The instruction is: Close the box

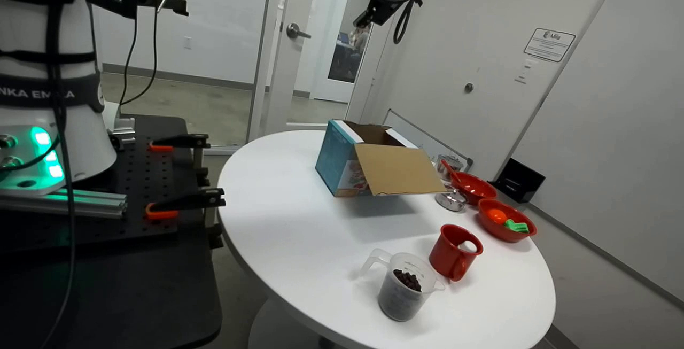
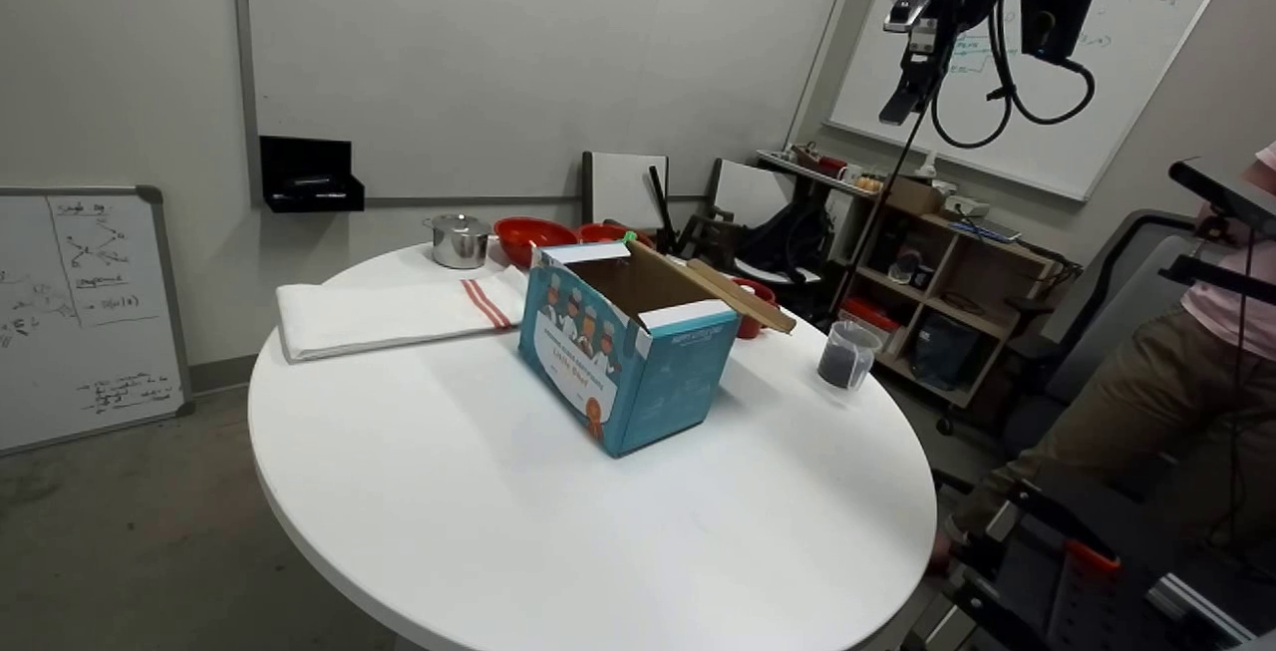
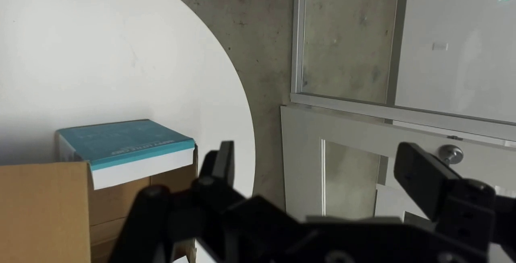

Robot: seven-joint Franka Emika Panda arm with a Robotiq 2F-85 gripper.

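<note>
On the printed side of the box (image 2: 648,372), in an exterior view, I read "Little Chef"; the smaller lettering blurs. A cable (image 1: 56,82) crosses the band (image 1: 26,92) on my arm (image 1: 26,28), leaving "NKA EM" and an "A". A wall sign (image 1: 549,44) seems to say "Mila", and the handwriting on a whiteboard (image 2: 90,322) is mostly too small.

The box stands open on the table (image 2: 498,531). Its brown flap (image 1: 401,170) juts out sideways, and past it stand a red cup (image 1: 446,253) and a jug (image 1: 401,301) of dark bits (image 1: 407,279). Toward the table's edge are two red bowls (image 1: 494,229), one holding an orange thing (image 1: 497,216) and a green thing (image 1: 516,226), and a pot (image 2: 461,244). A striped towel (image 2: 399,320) lies just beside the box, whether touching I can't tell.

My gripper (image 3: 316,160) is spread wide, well above the table. Both exterior views cut my arm off at the top. In the wrist view the gripper covers part of the box, which runs off the lower left. Much of its inside is hidden from me.
</note>
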